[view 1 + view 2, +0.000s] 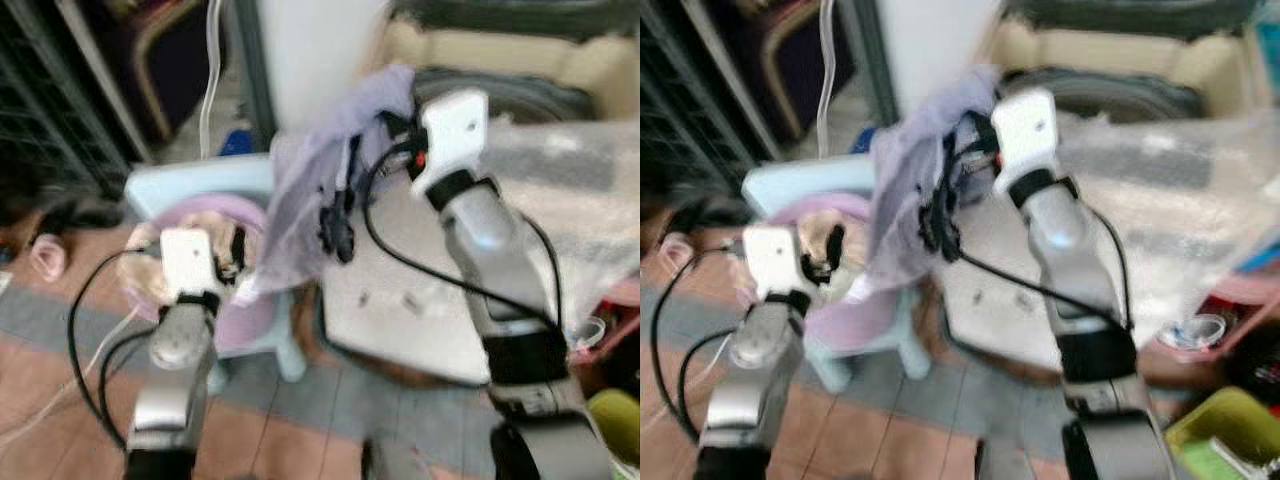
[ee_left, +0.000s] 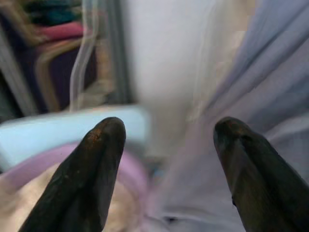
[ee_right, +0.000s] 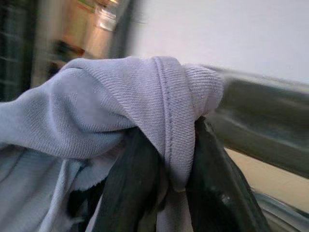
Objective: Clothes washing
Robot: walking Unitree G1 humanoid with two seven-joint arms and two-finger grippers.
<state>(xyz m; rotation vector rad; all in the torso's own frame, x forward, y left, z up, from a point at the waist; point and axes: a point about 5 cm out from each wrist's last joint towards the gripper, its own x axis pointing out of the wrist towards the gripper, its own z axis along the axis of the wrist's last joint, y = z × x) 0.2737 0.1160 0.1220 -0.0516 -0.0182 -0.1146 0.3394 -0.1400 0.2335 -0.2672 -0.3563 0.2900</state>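
The lavender garment (image 1: 330,170) is a soft knit cloth, light and limp, so it probably folds and slides easily and will hang wherever it is not supported. A thick part such as the ribbed hem seems the best place to hold it. The right gripper (image 3: 164,183) is raised near the rim of the washing machine (image 1: 520,95) and its fingers are pressed together on a fold of this hem, with the rest of the cloth hanging down toward the pale blue stool (image 1: 200,185). The left gripper (image 2: 169,174) is low above the pink basin (image 1: 250,310) on the stool, its fingers spread apart and holding nothing.
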